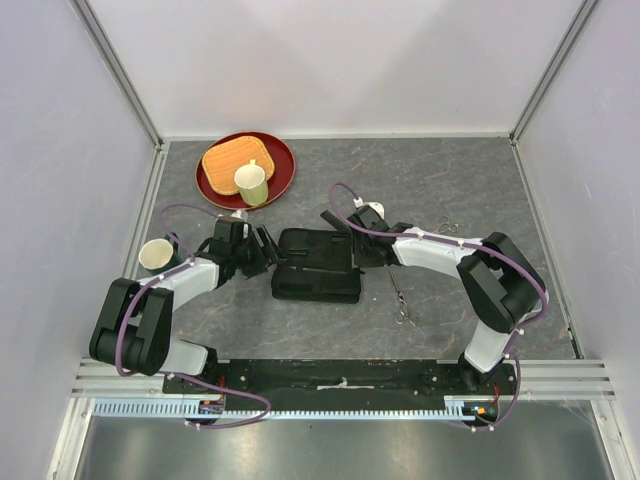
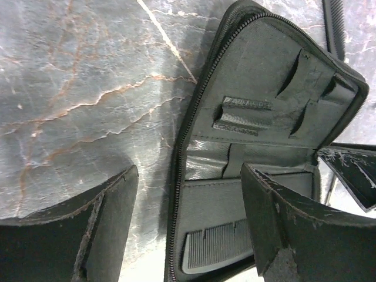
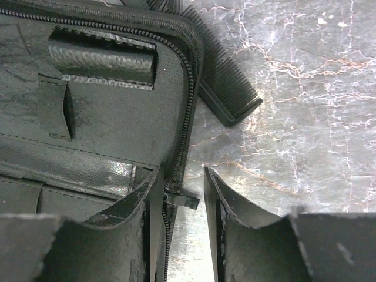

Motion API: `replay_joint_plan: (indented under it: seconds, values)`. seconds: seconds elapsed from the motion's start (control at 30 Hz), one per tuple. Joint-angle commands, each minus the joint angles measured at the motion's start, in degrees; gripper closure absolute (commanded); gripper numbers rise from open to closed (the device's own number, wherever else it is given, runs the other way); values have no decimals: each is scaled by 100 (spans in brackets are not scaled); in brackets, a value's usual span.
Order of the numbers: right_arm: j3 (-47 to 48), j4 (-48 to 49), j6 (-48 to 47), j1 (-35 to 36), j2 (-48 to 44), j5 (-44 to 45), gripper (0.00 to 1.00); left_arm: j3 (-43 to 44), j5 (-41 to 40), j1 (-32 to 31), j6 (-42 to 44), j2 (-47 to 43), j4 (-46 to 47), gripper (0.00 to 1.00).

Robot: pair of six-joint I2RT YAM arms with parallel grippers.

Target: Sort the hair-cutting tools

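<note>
Where the grey marbled table (image 1: 450,180) sits between white walls (image 1: 330,60), my left gripper (image 2: 188,176) and right gripper (image 3: 182,176) stand open and empty, straddling the left and right zipper edges of the open black case (image 1: 318,265). One comb (image 2: 217,247) lies inside it. A second comb (image 3: 226,88) lies just beside its far right corner, with the near scissors (image 1: 402,300) and far scissors (image 1: 447,228) on the table further right.

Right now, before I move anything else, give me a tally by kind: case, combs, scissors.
Zip case: 1
Combs: 2, the comb inside the case and the comb beside the case
Scissors: 2, the near scissors and the far scissors
Total: 5
</note>
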Motion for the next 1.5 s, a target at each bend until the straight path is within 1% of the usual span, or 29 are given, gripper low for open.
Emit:
replay_joint_plan:
  seconds: [0.0, 0.1, 0.13, 0.23, 0.37, 0.5, 0.57, 0.6, 0.63, 0.67, 0.7, 0.77, 0.8, 0.87, 0.9, 0.97, 1.03, 1.07, 1.1, 1.13, 1.17, 1.23, 1.27, 1.33, 1.37, 1.47]
  values:
    - [39, 252, -139, -2, 61, -287, 60, -314, 471, 11, -432, 37, 508, 23]
    - [-66, 305, -157, 42, 52, -523, 63, -516, 690, 2, -520, -15, 578, 27]
    - [-92, 323, -174, 77, 17, -559, 64, -578, 821, 11, -556, -59, 605, 30]
    - [-198, 340, -104, 261, -36, -743, 67, -877, 1006, 2, -714, -296, 780, 32]
    - [-365, 297, 246, 437, -45, -972, 67, -1228, 1042, -7, -749, -744, 807, 33]
    - [-497, 402, 353, 525, -150, -973, 67, -1414, 1024, -7, -749, -1166, 693, 33]
    - [-436, 358, 336, 525, -194, -876, 67, -1362, 911, -7, -645, -1403, 387, 33]
    - [-409, 315, 327, 525, -272, -806, 65, -1318, 649, -7, -592, -1491, 211, 33]
    - [-331, 192, 336, 525, -317, -692, 62, -1256, 525, -7, -530, -1597, -226, 32]
    - [-269, 121, 327, 525, -361, -439, 60, -1125, 384, -7, -469, -1815, -404, 30]
    - [-190, 34, 292, 517, -431, -280, 54, -1037, 96, -7, -372, -1913, -615, 27]
    - [117, -248, 213, 482, -510, 150, 47, -748, -213, 2, -232, -2185, -1151, 24]
    - [240, -362, 73, 464, -554, 266, 40, -633, -510, 2, -187, -2274, -1327, 21]
    - [609, -599, -182, 368, -607, 442, 36, -282, -741, -7, -3, -2432, -1748, 18]
    - [732, -652, -322, 315, -633, 460, 33, -176, -925, -7, 41, -2467, -1864, 14]
    - [1075, -889, -656, 105, -651, 513, 32, 113, -1032, 2, 164, -2520, -2145, 9]
    - [1260, -899, -1033, -89, -695, 268, 30, 290, -1093, 2, 243, -2573, -2269, 4]
    - [1348, -925, -1140, -316, -678, 171, 29, 457, -1094, 2, 322, -2582, -2313, 2]
    - [1444, -960, -1245, -440, -608, -91, 29, 528, -1085, 2, 375, -2591, -2365, 0]
    - [1611, -986, -1377, -554, -546, -250, 29, 598, -1076, 2, 410, -2600, -2366, 0]
    - [1717, -1013, -1787, -704, -467, -426, 29, 712, -1059, -7, 498, -2582, -2357, 0]
    - [2137, -1275, -2298, -775, -73, -768, 29, 801, -971, 11, 595, -2512, -2270, 0]
    - [2331, -1425, -2788, -767, 286, -892, 29, 923, -918, 11, 674, -2460, -2252, 0]
    - [2866, -1880, -3152, -775, 665, -885, 30, 1081, -725, 11, 727, -2293, -2261, 0]
    - [3000, -1988, -3371, -784, 972, -876, 30, 1213, -646, 20, 762, -2240, -2252, 0]
    - [3291, -2243, -3820, -793, 1360, -875, 30, 1381, -426, 28, 832, -2038, -2225, 1]
